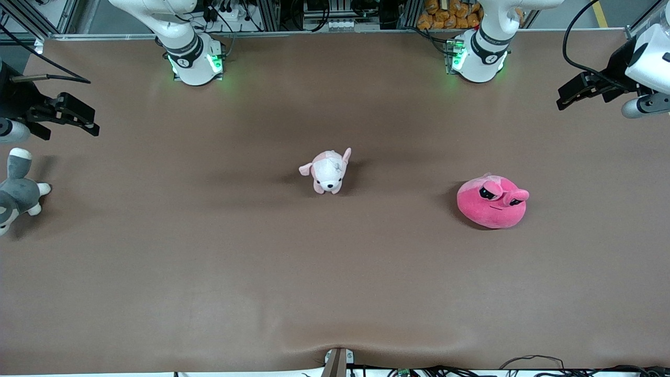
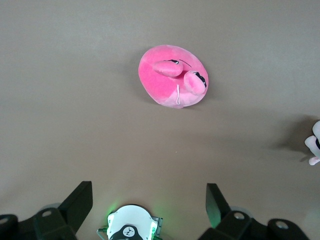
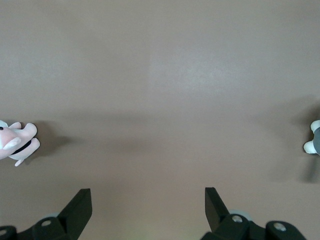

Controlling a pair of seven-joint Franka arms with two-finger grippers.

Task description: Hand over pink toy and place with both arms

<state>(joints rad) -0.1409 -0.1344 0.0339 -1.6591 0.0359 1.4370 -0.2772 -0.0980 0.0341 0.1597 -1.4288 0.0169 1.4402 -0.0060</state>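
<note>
The pink toy (image 1: 492, 201), a hot-pink round plush with half-lidded black eyes, lies on the brown table toward the left arm's end. It also shows in the left wrist view (image 2: 172, 76). My left gripper (image 1: 568, 99) hangs open and empty in the air over the left arm's end of the table, apart from the toy; its jaws stand wide in the left wrist view (image 2: 150, 200). My right gripper (image 1: 86, 123) hangs open and empty over the right arm's end of the table, with its jaws wide in the right wrist view (image 3: 148, 200).
A pale pink-and-white puppy plush (image 1: 328, 171) stands in the middle of the table; it also shows in the right wrist view (image 3: 17, 140). A grey-and-white plush (image 1: 18, 191) lies at the right arm's end, below the right gripper. The two arm bases (image 1: 193, 63) stand along the table's edge farthest from the front camera.
</note>
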